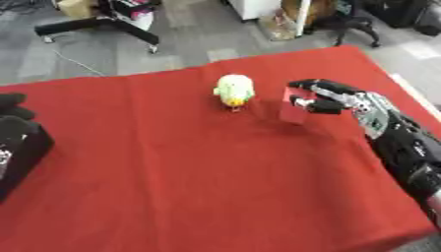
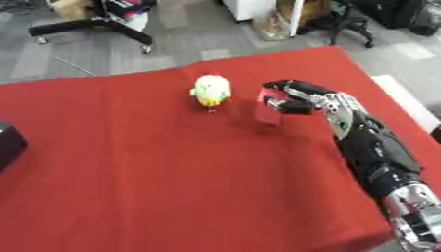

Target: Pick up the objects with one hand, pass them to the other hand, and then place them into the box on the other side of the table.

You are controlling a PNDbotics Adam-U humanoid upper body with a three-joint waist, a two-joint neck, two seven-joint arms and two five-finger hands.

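From my feed, L to R: left hand (image 1: 15, 129) sits at the far left edge of the red table (image 1: 189, 187), black, only partly in view in the left eye view; can't tell how its fingers are set. In the right eye view only a dark sliver shows at that edge. Mid-table, toward the far side, a small pale green-yellow toy (image 1: 234, 90), rounded, bird-like, stands upright on the cloth, untouched, w/ clear red between it and the next item. Just right of it is the red block (image 1: 294, 109), roughly box-shaped, same colour as the cloth so its edges are hard to read. Right hand (image 2: 297, 100) comes in from the right side, arm running down toward the lower right corner; fingers and thumb curled round the block's upper right part, block sticking out leftward and downward from the grip. Can't tell if the block's base touches the cloth or is just off it.
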